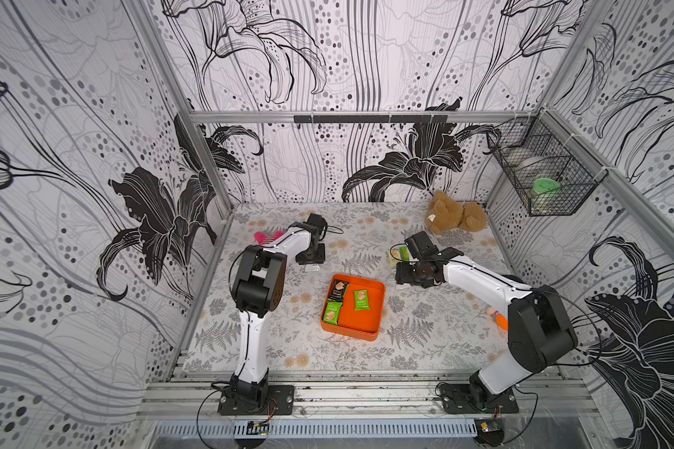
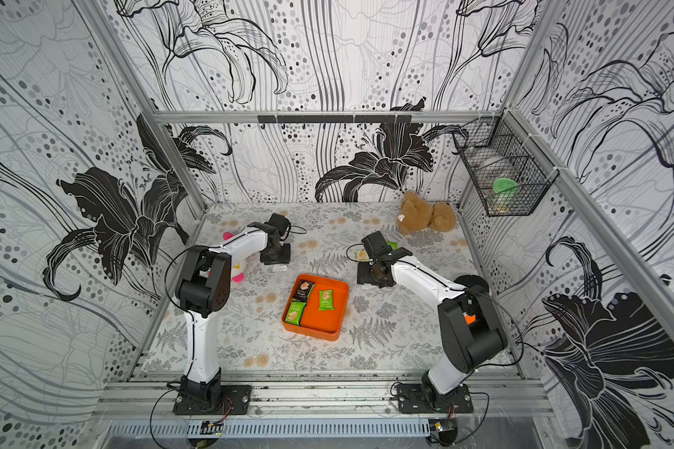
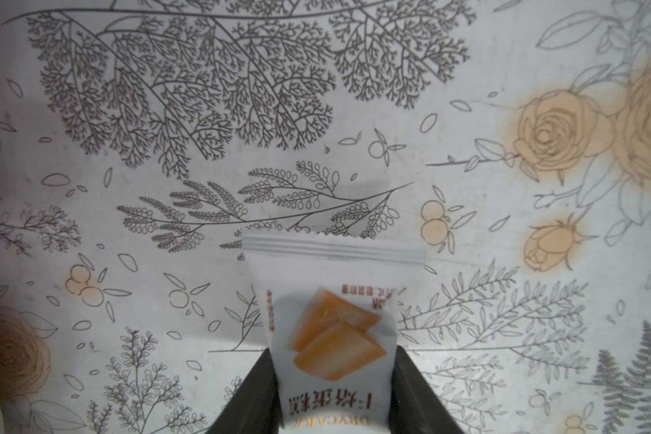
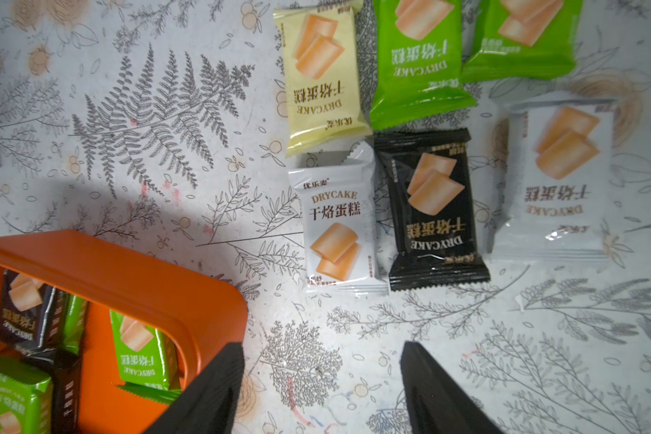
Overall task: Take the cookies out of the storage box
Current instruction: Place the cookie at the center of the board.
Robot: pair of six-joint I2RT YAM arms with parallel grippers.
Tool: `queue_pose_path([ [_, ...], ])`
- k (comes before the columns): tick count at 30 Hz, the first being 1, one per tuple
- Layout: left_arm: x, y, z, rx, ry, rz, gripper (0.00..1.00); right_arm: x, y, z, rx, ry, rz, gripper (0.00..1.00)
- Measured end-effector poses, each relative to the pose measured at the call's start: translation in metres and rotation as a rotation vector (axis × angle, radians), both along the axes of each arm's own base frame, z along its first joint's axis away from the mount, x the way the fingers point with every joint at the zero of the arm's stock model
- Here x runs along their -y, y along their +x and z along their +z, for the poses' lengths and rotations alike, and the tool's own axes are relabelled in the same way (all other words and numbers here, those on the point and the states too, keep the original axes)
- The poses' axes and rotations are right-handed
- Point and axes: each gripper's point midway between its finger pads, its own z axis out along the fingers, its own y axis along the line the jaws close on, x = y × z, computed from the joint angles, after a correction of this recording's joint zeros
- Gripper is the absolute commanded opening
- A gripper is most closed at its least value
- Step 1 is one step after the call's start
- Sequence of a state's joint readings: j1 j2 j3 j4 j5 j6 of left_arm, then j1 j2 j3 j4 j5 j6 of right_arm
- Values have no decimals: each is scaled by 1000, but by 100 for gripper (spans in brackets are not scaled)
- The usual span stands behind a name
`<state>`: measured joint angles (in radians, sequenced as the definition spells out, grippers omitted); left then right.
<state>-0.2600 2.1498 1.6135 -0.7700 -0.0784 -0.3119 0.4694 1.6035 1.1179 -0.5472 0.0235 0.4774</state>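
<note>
**Cookies split between box and table**

The orange storage box [image 1: 362,324] sits mid-table. In both top views three cookies [image 1: 360,300] show inside it: a black and a green one against its 9 o'clock wall, and another green one near the middle. The right wrist view shows at least one more green packet under the black one.

At about 1 o'clock from the box, a cluster of six packets [image 4: 433,210] lies on the table [image 1: 425,342]: two green, two white, one black and one pale yellow. From above, the right arm [image 1: 479,278] hides most of them. The right jaws hang over bare table just beside that cluster, standing apart with nothing between them.

At about 11 o'clock from the box, the left jaws flank a white packet [image 3: 333,338]. Both seem to touch its edges, but I cannot tell whether they press it or merely frame it.
</note>
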Motion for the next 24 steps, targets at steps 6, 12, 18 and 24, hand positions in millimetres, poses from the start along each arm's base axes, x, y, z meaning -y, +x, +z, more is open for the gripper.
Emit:
queue_pose_path([
  [6, 0, 0, 0, 1, -1, 1, 61, 1, -1, 7, 14, 7, 0, 72],
  [12, 2, -2, 32, 60, -31, 25, 64, 2, -5, 15, 32, 17, 0, 72],
  [18, 28, -23, 106, 211, -101, 32, 65, 7, -16, 19, 43, 30, 3, 73],
  [24, 95, -74, 133, 258, -183, -28, 65, 12, -29, 23, 59, 46, 7, 74],
])
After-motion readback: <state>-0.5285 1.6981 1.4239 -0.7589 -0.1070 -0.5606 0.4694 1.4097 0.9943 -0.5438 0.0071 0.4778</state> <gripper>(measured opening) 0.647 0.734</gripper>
